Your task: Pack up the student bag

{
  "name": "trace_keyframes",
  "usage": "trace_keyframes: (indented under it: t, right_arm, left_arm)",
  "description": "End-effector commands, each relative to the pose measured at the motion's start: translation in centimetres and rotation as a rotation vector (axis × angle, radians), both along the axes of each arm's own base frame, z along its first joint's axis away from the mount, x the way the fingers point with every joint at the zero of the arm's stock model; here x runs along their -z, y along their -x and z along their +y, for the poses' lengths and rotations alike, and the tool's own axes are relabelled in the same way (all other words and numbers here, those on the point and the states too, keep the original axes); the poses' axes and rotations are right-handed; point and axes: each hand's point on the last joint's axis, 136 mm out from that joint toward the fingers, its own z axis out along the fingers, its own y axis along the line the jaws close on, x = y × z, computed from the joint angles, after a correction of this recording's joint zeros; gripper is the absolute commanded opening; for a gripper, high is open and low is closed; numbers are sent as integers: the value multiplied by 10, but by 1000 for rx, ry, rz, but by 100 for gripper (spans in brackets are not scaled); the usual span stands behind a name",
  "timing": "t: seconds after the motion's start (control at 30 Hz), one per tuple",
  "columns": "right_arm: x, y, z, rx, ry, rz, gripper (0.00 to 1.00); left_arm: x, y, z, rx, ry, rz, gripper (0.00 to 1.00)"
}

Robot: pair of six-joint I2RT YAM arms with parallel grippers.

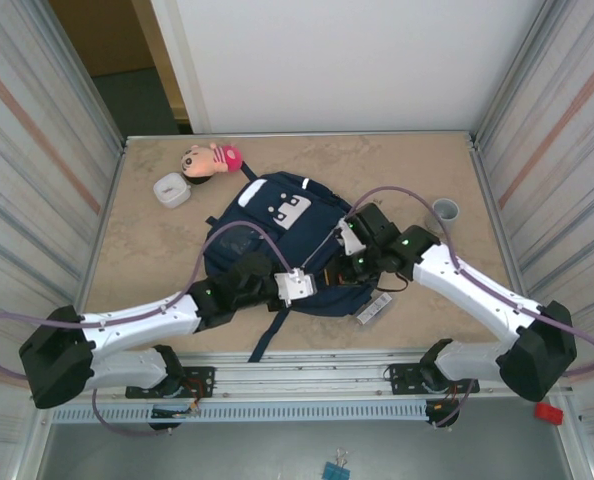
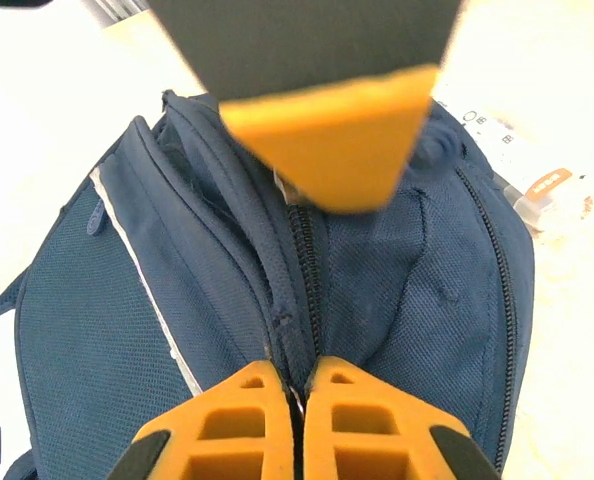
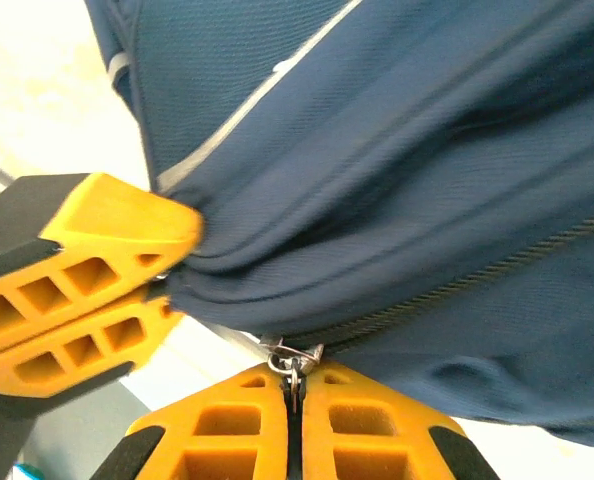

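Seemingly unzipping the bag point(image 1: 277, 215) at frame centre, with left gripper point(image 2: 297, 390) clenched on its fabric and right gripper point(image 3: 294, 385) pinching the zip pull point(image 3: 292, 358); next, drawing that pull along taut teeth.

You are looking down on a beige, marbled tabletop point(image 1: 147, 260), boxed in by a ribbed silvery left wall point(image 1: 32, 150) and a matching right wall point(image 1: 567, 130). A plain white panel point(image 1: 347, 60) stands behind. A slotted aluminium rail point(image 1: 307, 362) edges the near side, under soft, even light.
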Motion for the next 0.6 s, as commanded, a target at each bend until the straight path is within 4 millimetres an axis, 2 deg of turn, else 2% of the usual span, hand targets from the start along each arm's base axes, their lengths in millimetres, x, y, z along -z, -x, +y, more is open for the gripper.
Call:
trace_keyframes:
  t: [0.0,0.17,0.23,0.3,0.4,0.5,0.57]
  right_arm:
    - [-2,-4,-29,12,46,-32,0]
    - [7,-19,-47,34,72,-31,0]
    - [7,-22,-44,17,56,-31,0]
    - [4,-19,-30,-32,-4,-13,0]
    - [-4,-8,-6,-109,-61,-22,0]
    - [-10,3,12,-158,-94,-24,0]
    - [-12,8,20,-173,-102,-27,0]
  left_arm:
    - [5,1,19,-26,-14,26,2]
    - [8,12,35,1,-47,35,3]
    - [10,14,39,3,-61,35,5]
    - [11,11,43,-30,-71,39,9]
    - [6,9,46,-73,-62,71,34]
    - [-13,9,38,-103,17,139,59]
    - [-26,3,31,-155,62,182,66]
